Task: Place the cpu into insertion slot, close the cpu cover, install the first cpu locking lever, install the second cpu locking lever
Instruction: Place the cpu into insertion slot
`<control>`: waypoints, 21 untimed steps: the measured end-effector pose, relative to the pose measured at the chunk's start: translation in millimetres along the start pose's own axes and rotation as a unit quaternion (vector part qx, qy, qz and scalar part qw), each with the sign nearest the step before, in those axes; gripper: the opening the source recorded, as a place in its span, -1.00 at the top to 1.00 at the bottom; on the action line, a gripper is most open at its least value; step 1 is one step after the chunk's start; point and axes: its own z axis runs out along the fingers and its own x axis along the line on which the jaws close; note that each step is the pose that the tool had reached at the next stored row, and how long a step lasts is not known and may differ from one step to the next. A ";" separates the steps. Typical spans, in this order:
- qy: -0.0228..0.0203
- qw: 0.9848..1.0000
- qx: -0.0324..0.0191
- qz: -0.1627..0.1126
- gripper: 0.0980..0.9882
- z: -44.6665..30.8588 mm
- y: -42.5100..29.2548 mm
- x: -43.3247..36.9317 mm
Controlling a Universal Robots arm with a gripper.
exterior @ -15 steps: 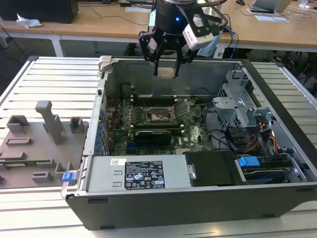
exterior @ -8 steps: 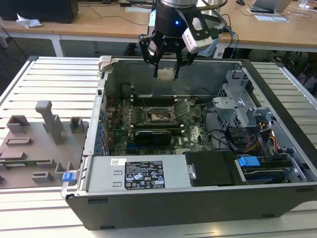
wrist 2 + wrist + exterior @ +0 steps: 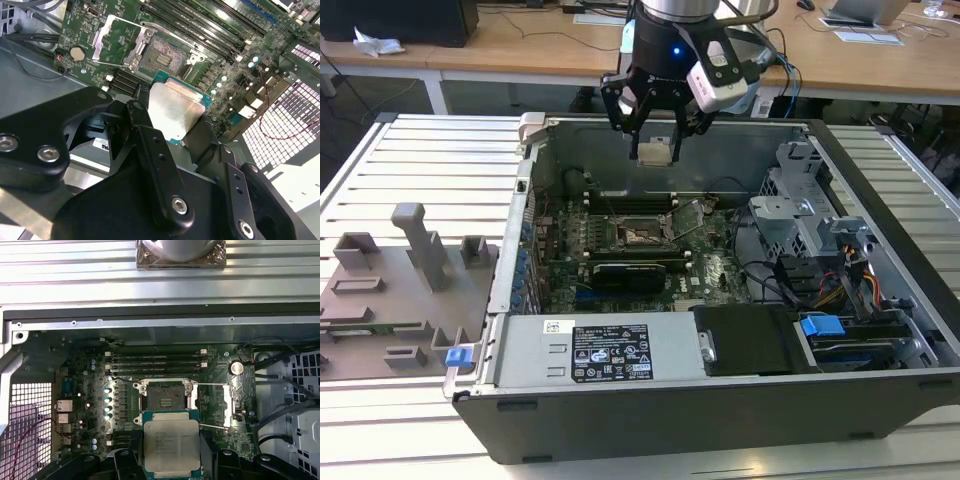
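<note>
Silver-grey, the cpu (image 3: 171, 447) hangs pinched flat in your gripper (image 3: 655, 142) above the open case (image 3: 720, 412). The insertion slot (image 3: 165, 397) lies bare near the motherboard's (image 3: 85, 390) middle, just beside the memory slots (image 3: 155, 362), with the cpu cover (image 3: 227, 407) swung open off one edge. Square the cpu's edges to the slot's rim, hold it level, and lower straight (that bare slot forgives no sliding).

A ribbed white worktable (image 3: 430, 160) is evenly lit; light wooden desks (image 3: 520, 48) are ranged behind it, from ten to two o'clock.
</note>
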 end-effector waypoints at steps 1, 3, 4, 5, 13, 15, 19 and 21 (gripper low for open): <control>0.000 1.000 0.000 0.000 0.00 0.4 0.0 0.0; 0.000 1.000 0.000 0.000 0.00 1.5 -0.1 0.0; 0.000 1.000 0.000 0.000 0.00 1.8 -0.2 0.0; 0.000 1.000 0.000 0.000 0.00 2.1 -0.2 0.0; 0.000 1.000 0.000 0.000 0.00 5.8 -0.5 -0.1; 0.000 1.000 0.000 0.000 0.00 6.6 -0.6 -0.1; 0.000 1.000 0.000 0.000 0.00 8.7 -0.8 -0.2; 0.000 1.000 0.000 0.000 0.00 9.5 -0.9 -0.2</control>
